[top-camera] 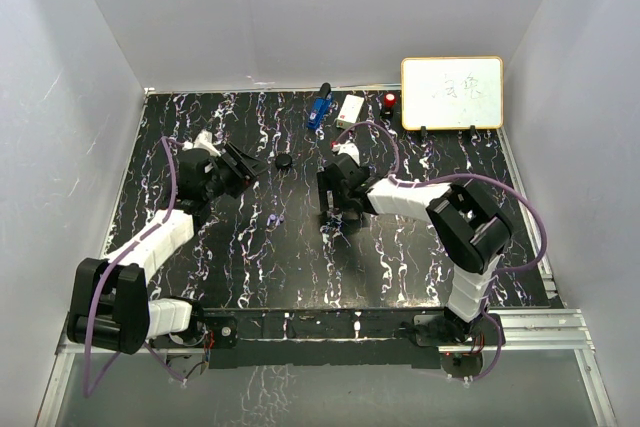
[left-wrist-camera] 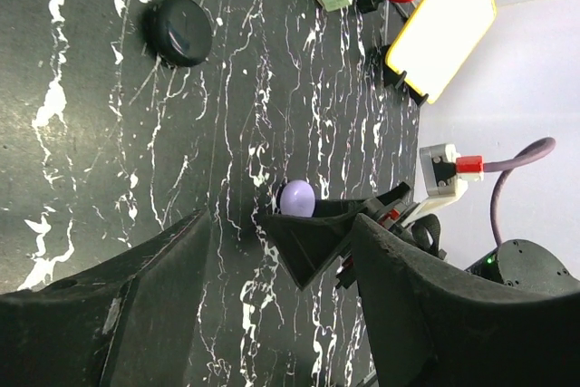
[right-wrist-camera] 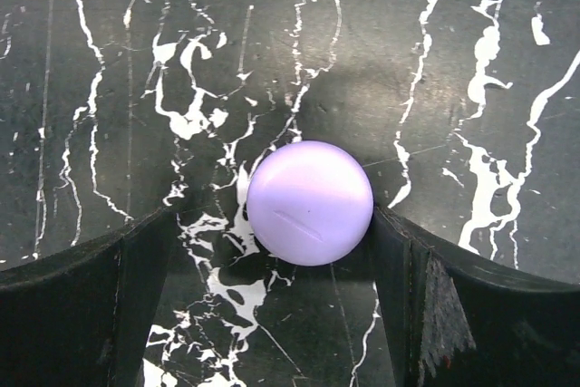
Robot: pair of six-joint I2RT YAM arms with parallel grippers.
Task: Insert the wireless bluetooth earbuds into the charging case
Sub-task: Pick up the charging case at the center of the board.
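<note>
Right wrist view shows the right hand (right-wrist-camera: 274, 224) spread around a lilac charging case (right-wrist-camera: 310, 203), a smooth, glossy, round domed shell lying on the black, white-veined, marble-patterned counter (right-wrist-camera: 91, 61). The hand touches the shell's rim on one side and stands just clear on the other. The tiny pale lilac earbuds (top-camera: 277, 218) lie near the counter's middle, beside that case on its left-edge side. The left hand (left-wrist-camera: 281, 222) is spread, holding nothing. A matte black round case (left-wrist-camera: 178, 31) sits nearer the far edge.
</note>
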